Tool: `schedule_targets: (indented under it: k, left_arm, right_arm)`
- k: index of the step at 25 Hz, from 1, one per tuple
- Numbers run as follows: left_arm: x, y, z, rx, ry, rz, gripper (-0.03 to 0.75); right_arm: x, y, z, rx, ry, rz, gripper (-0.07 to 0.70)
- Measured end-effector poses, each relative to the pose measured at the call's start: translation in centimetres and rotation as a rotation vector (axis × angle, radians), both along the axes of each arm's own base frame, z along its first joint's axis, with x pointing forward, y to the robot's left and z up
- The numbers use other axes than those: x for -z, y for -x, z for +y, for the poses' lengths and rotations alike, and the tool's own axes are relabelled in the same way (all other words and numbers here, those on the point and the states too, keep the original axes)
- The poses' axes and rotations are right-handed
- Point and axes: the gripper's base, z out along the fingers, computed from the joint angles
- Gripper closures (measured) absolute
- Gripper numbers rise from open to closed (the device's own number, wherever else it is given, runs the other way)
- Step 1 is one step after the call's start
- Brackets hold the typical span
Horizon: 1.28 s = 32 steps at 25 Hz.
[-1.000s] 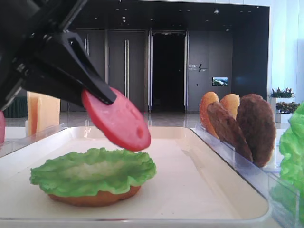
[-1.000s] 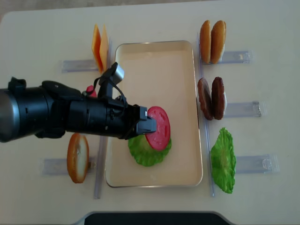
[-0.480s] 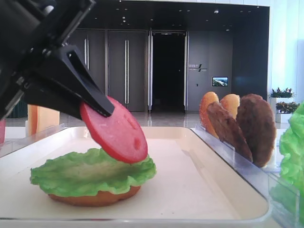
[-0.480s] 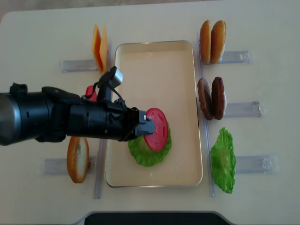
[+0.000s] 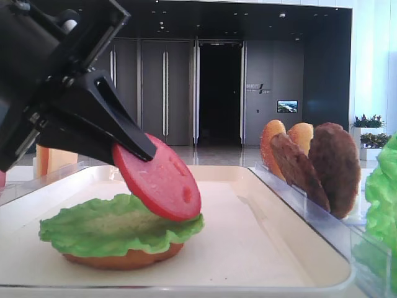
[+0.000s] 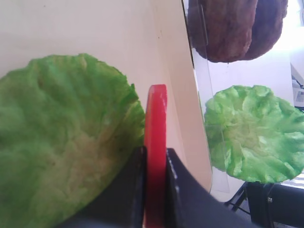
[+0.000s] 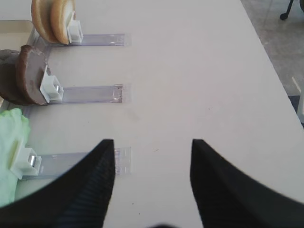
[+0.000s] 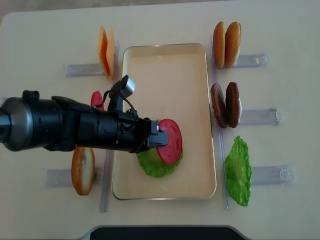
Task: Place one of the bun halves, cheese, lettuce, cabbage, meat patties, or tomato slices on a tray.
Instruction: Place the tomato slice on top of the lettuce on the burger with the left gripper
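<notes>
Dark doors and a lobby back the low side view: left end effector clamps a tomato slice, tilted, lower edge touching lettuce on the tray.
Right wrist: right end effector spread wide above bare counter.
Left wrist: slice pinched edge-on.
Overhead: same grip, stack toward the tray's near end.

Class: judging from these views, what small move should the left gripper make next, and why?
Probably lower and flatten slightly, then open. The left gripper is shut on the tilted tomato slice, whose lower edge already meets the lettuce on the tray.
</notes>
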Motion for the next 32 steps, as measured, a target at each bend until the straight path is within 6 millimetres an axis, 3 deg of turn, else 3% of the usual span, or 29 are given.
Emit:
schedule_targets:
  k: [10, 18, 22, 27, 32]
  left_arm:
    - [0.1, 0.1, 0.1, 0.026, -0.017, -0.006, 0.648]
    - [0.4, 0.4, 0.3, 0.049, -0.06, 0.011, 0.413]
    - [0.4, 0.1, 0.8, 0.034, -0.064, 0.014, 0.375]
    - [-0.6, -0.6, 3.1, -0.017, -0.078, 0.029, 0.277]
    - [-1.7, -0.3, 4.6, -0.017, -0.091, 0.047, 0.241]
  right_arm:
    - [0.0, 0.0, 0.0, 0.002, 0.002, 0.0, 0.258]
    - [0.0, 0.0, 0.0, 0.002, 0.002, 0.0, 0.258]
    - [0.0, 0.0, 0.0, 0.002, 0.002, 0.0, 0.259]
    - [0.0, 0.0, 0.0, 0.002, 0.002, 0.0, 0.26]
    - [0.0, 0.0, 0.0, 0.002, 0.002, 0.0, 0.26]
